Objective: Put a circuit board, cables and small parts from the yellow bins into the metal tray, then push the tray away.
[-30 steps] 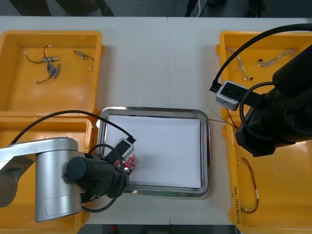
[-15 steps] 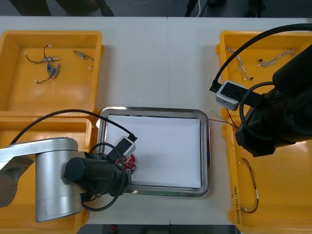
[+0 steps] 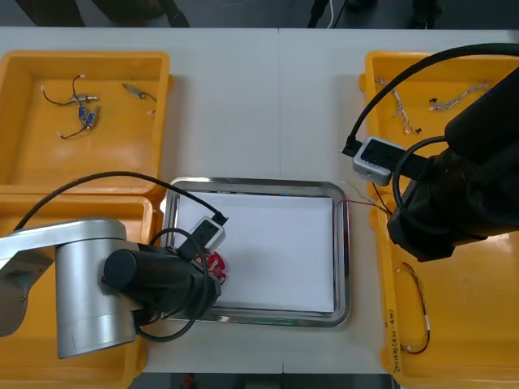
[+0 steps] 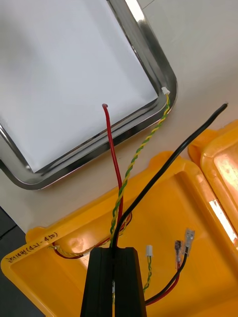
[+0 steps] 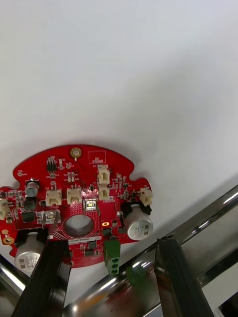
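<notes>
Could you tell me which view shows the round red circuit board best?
The left wrist view: the round red circuit board lies face-up inside the metal tray. The front view gives a red sliver beside the left arm; the right wrist view faces the tray's corner.

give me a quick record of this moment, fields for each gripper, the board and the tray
left gripper: open, low over the near left corner of the metal tray
circuit board: lying flat on the tray's white inside, just ahead of that gripper
right gripper: shut on red and yellow cable, above the near right yellow bin
</notes>
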`<action>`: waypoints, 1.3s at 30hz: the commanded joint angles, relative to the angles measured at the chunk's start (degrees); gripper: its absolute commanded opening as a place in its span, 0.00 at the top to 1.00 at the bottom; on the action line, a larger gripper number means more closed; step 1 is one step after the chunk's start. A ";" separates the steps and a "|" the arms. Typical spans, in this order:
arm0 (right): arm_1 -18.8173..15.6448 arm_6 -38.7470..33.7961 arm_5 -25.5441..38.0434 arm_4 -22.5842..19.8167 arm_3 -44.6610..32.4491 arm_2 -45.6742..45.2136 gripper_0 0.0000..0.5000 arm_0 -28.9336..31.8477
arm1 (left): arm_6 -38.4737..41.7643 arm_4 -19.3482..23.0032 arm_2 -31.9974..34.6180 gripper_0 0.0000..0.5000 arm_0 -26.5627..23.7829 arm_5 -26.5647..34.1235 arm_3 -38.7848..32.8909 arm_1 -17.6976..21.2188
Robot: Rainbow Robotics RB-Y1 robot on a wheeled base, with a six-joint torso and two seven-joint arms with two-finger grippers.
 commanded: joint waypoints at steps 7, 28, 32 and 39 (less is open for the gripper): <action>5.44 0.43 -0.20 4.10 4.65 13.90 1.00 -8.80 | 4.01 7.95 12.38 0.00 -1.00 10.03 -6.65 0.82; 18.71 17.48 -8.72 9.73 21.97 24.89 1.00 -14.60 | -11.63 23.51 47.71 0.00 11.48 26.20 -8.05 0.99; 20.38 18.01 -8.81 11.31 23.64 27.61 1.00 -14.60 | -14.97 24.21 53.95 0.00 14.56 28.48 -7.70 0.99; 22.75 18.89 -8.81 13.24 25.13 30.33 1.00 -13.72 | -20.42 27.38 63.97 0.00 18.86 30.77 -5.51 0.91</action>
